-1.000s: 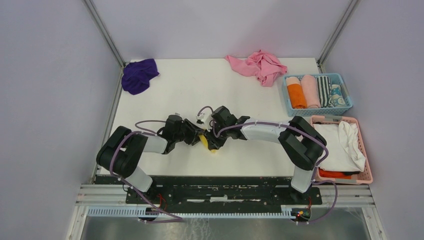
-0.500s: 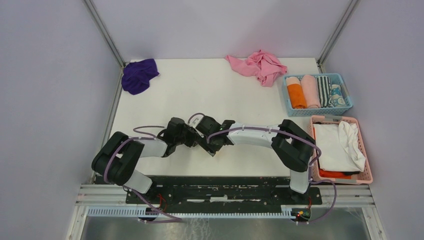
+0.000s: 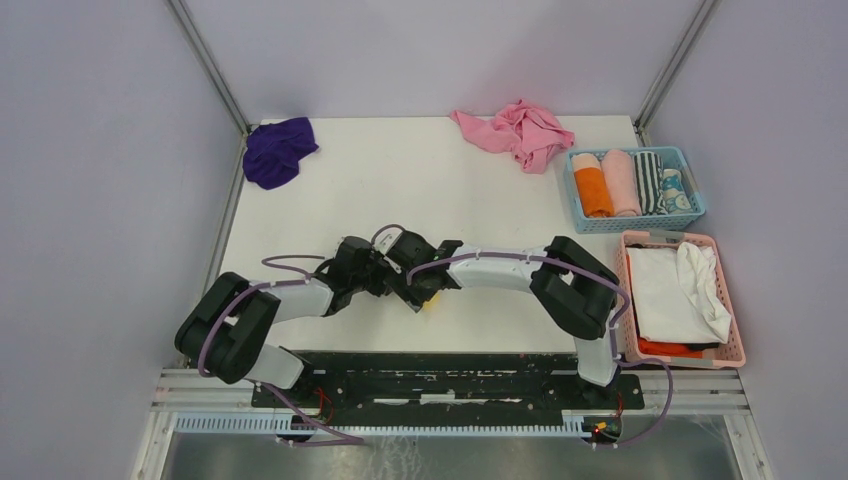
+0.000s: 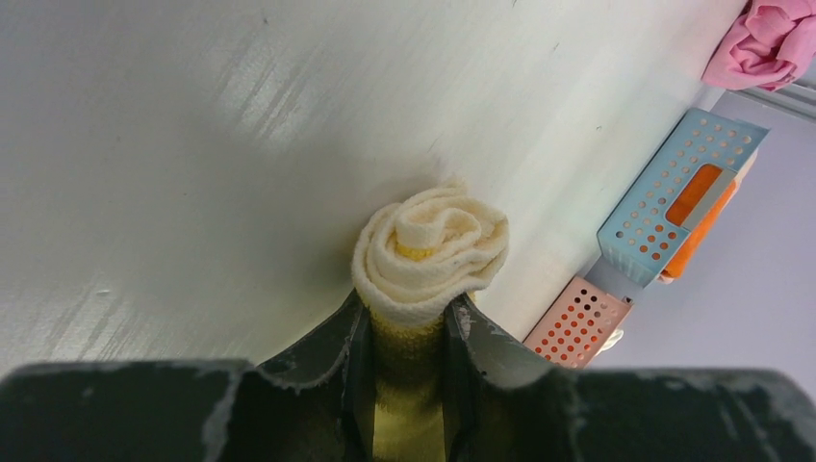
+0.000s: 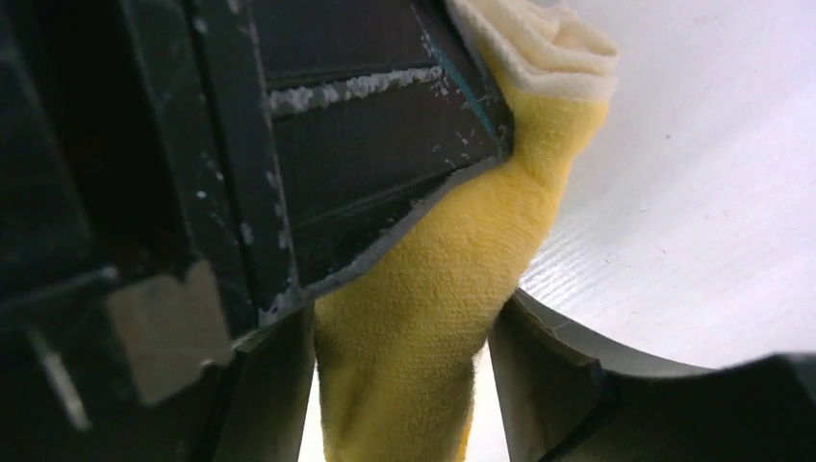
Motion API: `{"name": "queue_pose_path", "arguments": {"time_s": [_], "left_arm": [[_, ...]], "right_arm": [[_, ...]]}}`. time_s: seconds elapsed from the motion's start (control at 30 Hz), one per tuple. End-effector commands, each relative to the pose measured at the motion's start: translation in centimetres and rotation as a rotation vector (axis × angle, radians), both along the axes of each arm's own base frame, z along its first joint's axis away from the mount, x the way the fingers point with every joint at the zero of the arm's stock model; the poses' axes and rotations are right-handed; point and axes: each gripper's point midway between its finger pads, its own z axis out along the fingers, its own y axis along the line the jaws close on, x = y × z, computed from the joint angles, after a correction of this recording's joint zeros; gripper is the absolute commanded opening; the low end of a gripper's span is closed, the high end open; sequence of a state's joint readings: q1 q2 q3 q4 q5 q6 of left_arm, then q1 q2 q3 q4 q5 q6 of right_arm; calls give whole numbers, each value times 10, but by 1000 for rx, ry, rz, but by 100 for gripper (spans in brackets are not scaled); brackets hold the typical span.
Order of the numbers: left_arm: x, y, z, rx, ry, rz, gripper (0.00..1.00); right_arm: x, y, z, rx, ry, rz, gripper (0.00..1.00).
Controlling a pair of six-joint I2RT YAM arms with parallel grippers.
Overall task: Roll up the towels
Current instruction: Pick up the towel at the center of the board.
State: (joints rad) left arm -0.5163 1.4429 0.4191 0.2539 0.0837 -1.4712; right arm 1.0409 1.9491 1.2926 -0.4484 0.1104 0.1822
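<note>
**Yellow towel rolled, held at the near edge of the bench**

Left gripper (image 4: 404, 322): pinching the yellow towel (image 4: 428, 250). Both fingers (image 4: 332, 351) press the sides of the roll. The spiral end of the roll points away from the wrist, over the white bench (image 3: 400, 180).

Right gripper (image 5: 404, 385): jaws spread to either side of the same roll. A sliver of bench shows between the cloth and one finger (image 5: 558, 356).

Position: the roll lies near the middle of the near edge, where the two grippers meet.

Other towels:
- The purple towel (image 3: 278, 150) lies crumpled at the far left corner.
- The striped towel (image 3: 648, 180) and the teal towel (image 3: 675, 190) stand rolled in the blue basket (image 3: 690, 218) at the right edge, beside an orange roll (image 3: 593, 190) and a pink roll (image 3: 620, 182).
- A pink cloth (image 3: 515, 132) lies loose at the far edge.
</note>
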Motion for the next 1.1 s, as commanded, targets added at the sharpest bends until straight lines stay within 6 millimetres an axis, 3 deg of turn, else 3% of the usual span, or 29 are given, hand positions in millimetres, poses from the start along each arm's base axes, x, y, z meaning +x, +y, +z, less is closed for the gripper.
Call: {"name": "queue_pose_path", "arguments": {"time_s": [0.0, 0.17, 0.37, 0.53, 0.7, 0.87, 1.07], "left_arm": [[-21, 16, -29, 88, 126, 43, 12], [-17, 14, -27, 88, 100, 25, 23], [-7, 5, -9, 49, 14, -14, 40], [13, 15, 14, 66, -60, -29, 51], [35, 49, 40, 137, -110, -36, 53], [50, 88, 87, 290, -206, -41, 64], [56, 140, 166, 598, -346, -94, 79]], "right_arm": [[10, 12, -9, 41, 27, -15, 67], [5, -6, -22, -21, 56, -29, 51], [7, -18, 0, -40, 28, -22, 24], [10, -38, 17, -93, -21, -40, 15], [18, -66, 46, -128, -66, -104, 14], [47, -115, 99, -183, -140, -213, 13], [97, -211, 173, -299, -282, -428, 8]]}}
